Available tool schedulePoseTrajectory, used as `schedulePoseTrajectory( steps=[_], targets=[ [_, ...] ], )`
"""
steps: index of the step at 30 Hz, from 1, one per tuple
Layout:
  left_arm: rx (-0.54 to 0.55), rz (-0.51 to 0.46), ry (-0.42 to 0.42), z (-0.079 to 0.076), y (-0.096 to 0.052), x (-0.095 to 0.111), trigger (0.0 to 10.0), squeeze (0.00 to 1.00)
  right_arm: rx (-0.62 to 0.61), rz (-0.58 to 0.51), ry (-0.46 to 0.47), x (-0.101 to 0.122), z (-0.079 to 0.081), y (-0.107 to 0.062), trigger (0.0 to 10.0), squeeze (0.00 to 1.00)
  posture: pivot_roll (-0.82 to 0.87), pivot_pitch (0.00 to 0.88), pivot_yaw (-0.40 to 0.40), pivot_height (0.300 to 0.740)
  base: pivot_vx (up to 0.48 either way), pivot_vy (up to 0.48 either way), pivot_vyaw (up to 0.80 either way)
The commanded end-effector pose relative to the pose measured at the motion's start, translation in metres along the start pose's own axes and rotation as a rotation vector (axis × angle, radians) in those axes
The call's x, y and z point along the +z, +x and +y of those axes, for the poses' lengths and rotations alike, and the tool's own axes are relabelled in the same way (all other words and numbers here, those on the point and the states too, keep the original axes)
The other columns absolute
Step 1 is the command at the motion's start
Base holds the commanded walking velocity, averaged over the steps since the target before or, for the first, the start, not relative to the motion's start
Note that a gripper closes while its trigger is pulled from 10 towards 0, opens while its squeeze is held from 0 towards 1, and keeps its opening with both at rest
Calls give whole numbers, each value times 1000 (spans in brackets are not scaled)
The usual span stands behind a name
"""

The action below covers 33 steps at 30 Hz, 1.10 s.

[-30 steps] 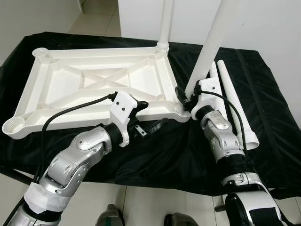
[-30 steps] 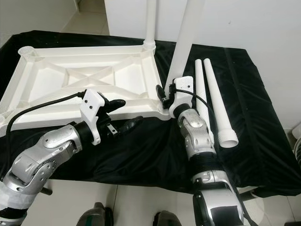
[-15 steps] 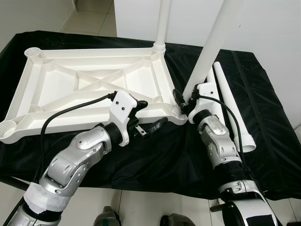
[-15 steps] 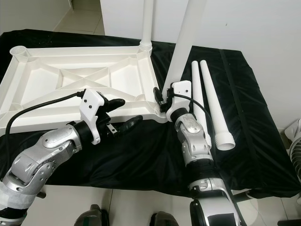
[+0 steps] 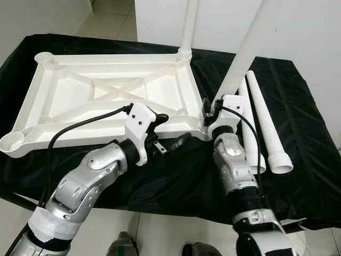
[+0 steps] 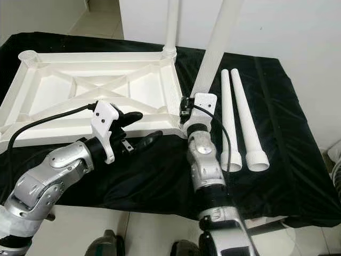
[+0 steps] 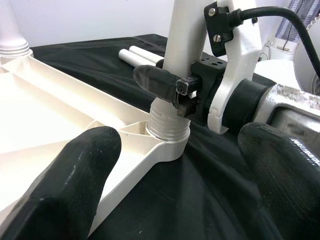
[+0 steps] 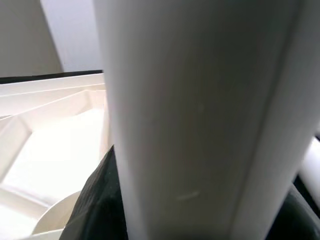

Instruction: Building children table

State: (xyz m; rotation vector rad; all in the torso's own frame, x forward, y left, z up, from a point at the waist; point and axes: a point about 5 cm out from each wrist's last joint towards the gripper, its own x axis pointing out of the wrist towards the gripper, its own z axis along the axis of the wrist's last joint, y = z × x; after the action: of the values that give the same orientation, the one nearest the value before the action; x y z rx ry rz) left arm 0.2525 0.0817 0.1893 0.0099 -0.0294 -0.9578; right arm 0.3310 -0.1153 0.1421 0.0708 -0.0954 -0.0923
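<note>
Head views: upturned white tabletop (image 5: 106,96) on black-draped desk (image 5: 298,160). Two legs stand in corner sockets: far leg (image 5: 187,26), near leg (image 5: 248,50). Two spare legs (image 6: 240,117) lie side by side right of it. Right gripper (image 5: 212,113) clamped on near leg's base.
Left wrist: left gripper (image 7: 175,175) jaws apart, beside that socket.
Right wrist: leg (image 8: 200,115) blocks most
</note>
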Motion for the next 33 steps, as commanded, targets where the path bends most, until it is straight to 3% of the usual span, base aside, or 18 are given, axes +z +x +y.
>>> schedulePoseTrajectory(
  steps=[1,7,13,33],
  targets=[
    [-74,-2,9,-3,-1,1,10000,0,-55,176,-29,-41,-9,-18,10000,0,72,92,-4,740,0,0,0],
    [-72,-3,6,-4,-1,1,10000,0,-73,173,4,-40,-11,-17,10000,0,71,91,-5,740,0,0,0],
    [-77,-3,5,-4,0,1,10000,0,-182,163,14,-40,-19,-19,10000,0,67,90,-2,740,0,0,0],
    [-84,-1,10,-5,0,0,10000,0,-168,128,-11,-34,-11,-18,10000,0,75,70,-5,740,0,0,0]
  ],
)
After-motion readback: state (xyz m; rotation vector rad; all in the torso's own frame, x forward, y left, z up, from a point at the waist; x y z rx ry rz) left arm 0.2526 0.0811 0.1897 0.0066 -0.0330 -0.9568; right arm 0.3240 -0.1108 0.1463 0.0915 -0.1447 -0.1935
